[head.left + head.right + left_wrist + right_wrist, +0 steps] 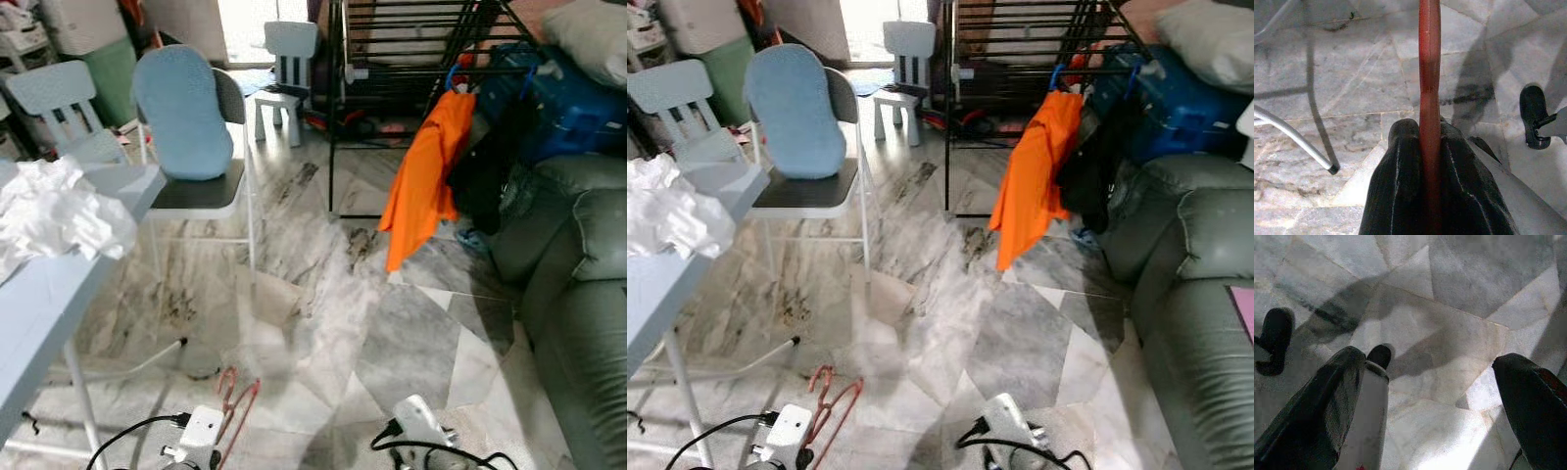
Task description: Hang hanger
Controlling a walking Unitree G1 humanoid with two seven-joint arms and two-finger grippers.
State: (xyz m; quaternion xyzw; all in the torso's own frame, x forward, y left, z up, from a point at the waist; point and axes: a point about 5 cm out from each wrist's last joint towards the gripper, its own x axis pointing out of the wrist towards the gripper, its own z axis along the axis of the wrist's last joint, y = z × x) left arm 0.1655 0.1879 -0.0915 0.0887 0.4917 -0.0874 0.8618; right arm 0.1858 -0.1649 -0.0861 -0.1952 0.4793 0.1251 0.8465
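A red hanger (235, 403) hangs low at the bottom left of the eye views, held by my left arm (201, 436). In the left wrist view my left gripper (1430, 147) is shut on the red hanger (1429, 73), whose bar runs straight out between the black fingers (1396, 181) over the marble floor. The black drying rack (411, 59) stands at the back, right of centre, with an orange garment (423, 176) and dark clothes hung on it. My right gripper (1430, 382) hangs open over the floor with nothing between its fingers (1327, 401).
A folding chair with a blue cushion (186, 113) stands ahead on the left. A light table (49, 294) with crumpled white cloth (54, 211) is at my near left. A green sofa (578, 274) lines the right side. Small white chairs (284, 69) stand at the back.
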